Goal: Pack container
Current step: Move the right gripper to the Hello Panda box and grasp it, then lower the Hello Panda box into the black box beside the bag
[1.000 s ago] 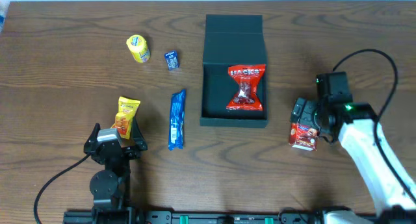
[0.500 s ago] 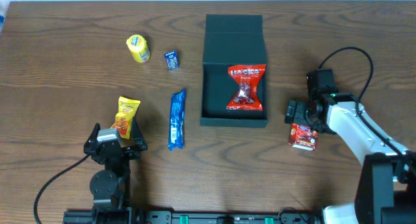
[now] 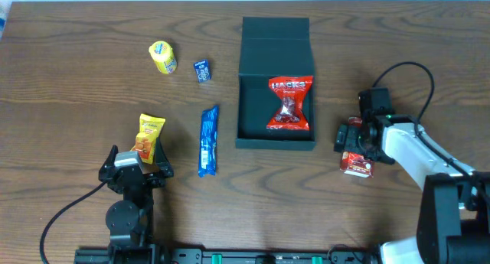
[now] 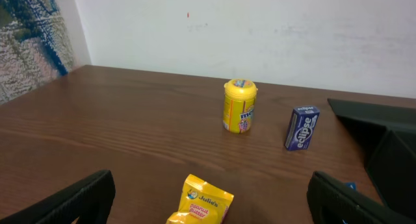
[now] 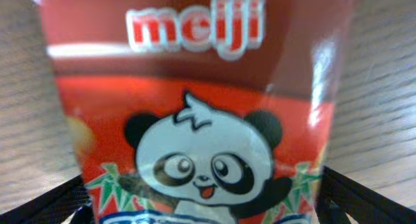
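The dark green-black container (image 3: 276, 46) stands open at the table's middle, lid flap laid back; it also shows in the left wrist view (image 4: 383, 139). A red Hacks packet (image 3: 289, 103) lies inside it. My right gripper (image 3: 353, 144) is open and straddles a red Meiji panda snack box (image 3: 357, 161) right of the container. That box (image 5: 195, 107) fills the right wrist view between the fingers (image 5: 205, 201). My left gripper (image 3: 136, 169) is open and empty, low at the front left, its fingers (image 4: 208, 198) on either side of a yellow Julie's packet (image 3: 150, 135) (image 4: 203, 199).
A blue wafer bar (image 3: 208, 140) lies left of the container. A yellow tub (image 3: 162, 57) (image 4: 239, 106) and a small blue Eclipse box (image 3: 202, 70) (image 4: 302, 127) stand at the back left. A black cable loops over the right arm.
My right arm's elbow has swung and the wrist has shifted left and down a little over the panda box, which has stayed in place. The left arm has not moved.
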